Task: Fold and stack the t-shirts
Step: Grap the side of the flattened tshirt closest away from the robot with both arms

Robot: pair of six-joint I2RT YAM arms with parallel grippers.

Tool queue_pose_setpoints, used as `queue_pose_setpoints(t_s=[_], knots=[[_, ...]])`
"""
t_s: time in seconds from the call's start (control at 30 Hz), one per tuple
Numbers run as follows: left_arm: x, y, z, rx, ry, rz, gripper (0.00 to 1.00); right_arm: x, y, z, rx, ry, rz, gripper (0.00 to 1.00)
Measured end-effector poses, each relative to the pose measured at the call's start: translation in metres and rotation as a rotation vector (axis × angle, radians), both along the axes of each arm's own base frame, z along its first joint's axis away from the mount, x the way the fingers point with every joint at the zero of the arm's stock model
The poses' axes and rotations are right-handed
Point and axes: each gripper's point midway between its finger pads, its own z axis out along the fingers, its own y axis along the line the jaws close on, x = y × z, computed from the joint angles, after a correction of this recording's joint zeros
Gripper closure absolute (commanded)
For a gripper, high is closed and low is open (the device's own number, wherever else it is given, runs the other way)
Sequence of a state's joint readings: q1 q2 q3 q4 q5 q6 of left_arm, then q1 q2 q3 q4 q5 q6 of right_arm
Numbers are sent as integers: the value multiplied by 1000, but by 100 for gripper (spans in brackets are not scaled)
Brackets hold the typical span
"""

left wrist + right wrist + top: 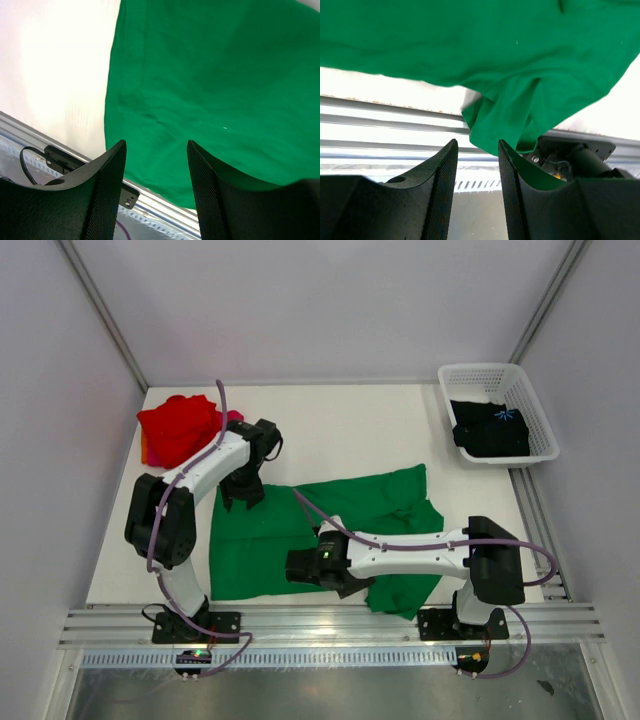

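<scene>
Left gripper (156, 145): its two black ribbed fingers (107, 185) are standing apart with nothing between them, so it is released and gripping nothing.
Left gripper's place: it (242, 495) is hovering over the far left corner of the bright green short-sleeved cloth t-shirt (210, 75).
Right gripper (477, 145): its black fingers (442, 185) are also standing parted and are clasping no cloth.
Right gripper's place: it (300, 565) is pointing mostly down over the near edge of the green shirt (445, 35).
Green t-shirt: it (380, 502) is lying spread across the middle of the white table (340, 430), its body flat and one sleeve bunching at the near right beside the metal rail (380, 120).
Red cloth t-shirt (180, 425): it is lying crumpled at the far left corner, behind the left arm.
Magenta-pink t-shirt (236, 416): only a sliver is showing at the red shirt's right edge, touching it.
Black t-shirt with a small blue print (490, 430): it is lying inside the white plastic lattice basket (480, 370) at the far right corner, well apart from the green shirt.
</scene>
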State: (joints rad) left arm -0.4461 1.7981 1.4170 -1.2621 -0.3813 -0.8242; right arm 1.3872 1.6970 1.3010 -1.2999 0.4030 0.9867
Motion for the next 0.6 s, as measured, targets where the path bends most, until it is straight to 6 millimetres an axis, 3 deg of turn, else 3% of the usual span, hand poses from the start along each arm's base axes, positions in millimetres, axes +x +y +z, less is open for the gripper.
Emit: queue_pose_setpoints(t_s=[0.47,0.6], knots=[[-2,-2,0,-13,21,-28,46,-44,-69,-44,-176,33,-212,52],[-2,-4,1,-30,26,-35,46,-47,-73,-46,-185,36,-232,49]])
